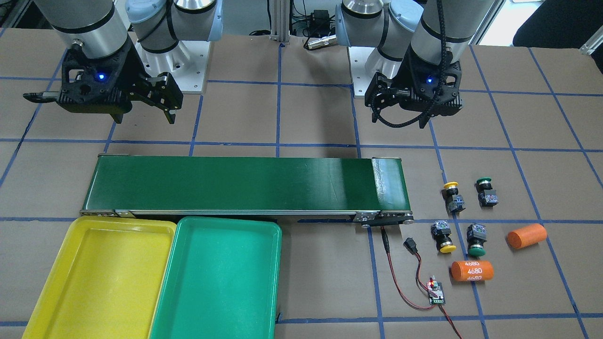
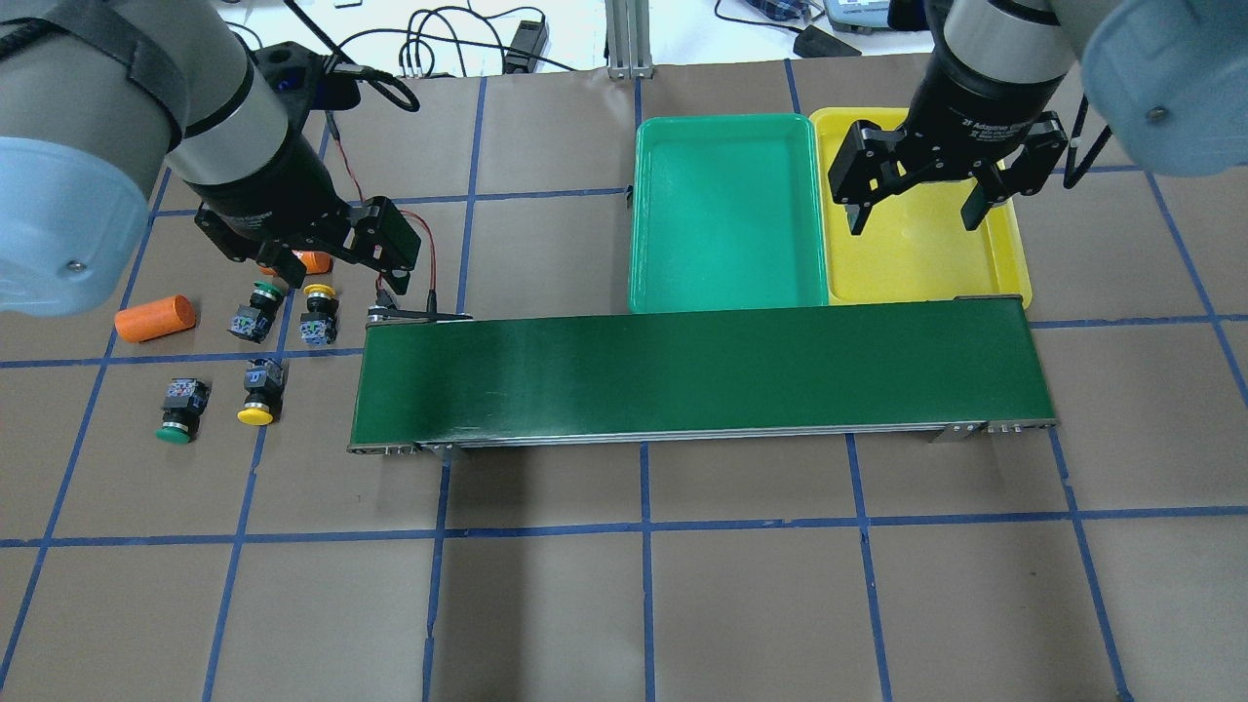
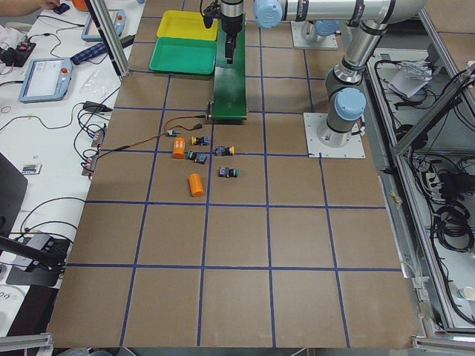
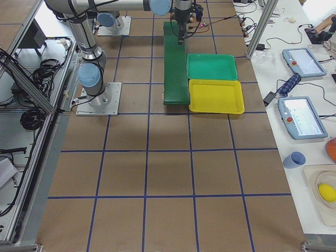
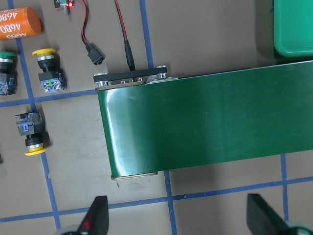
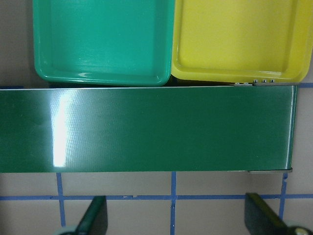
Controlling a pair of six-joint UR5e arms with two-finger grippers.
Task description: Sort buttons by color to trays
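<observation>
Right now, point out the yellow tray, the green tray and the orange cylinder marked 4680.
yellow tray (image 1: 101,282), front-facing view, its bare floor.
green tray (image 1: 216,280), front-facing view, its bare floor.
orange cylinder marked 4680 (image 1: 472,270), front-facing view, its printed side.

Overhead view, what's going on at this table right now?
Nothing is being handled yet. Two yellow buttons and two green buttons lie on the table past one end of the conveyor belt, and the yellow tray and green tray are both empty. The left gripper hovers open near the buttons; the right gripper hangs open near the trays' end of the belt.
</observation>
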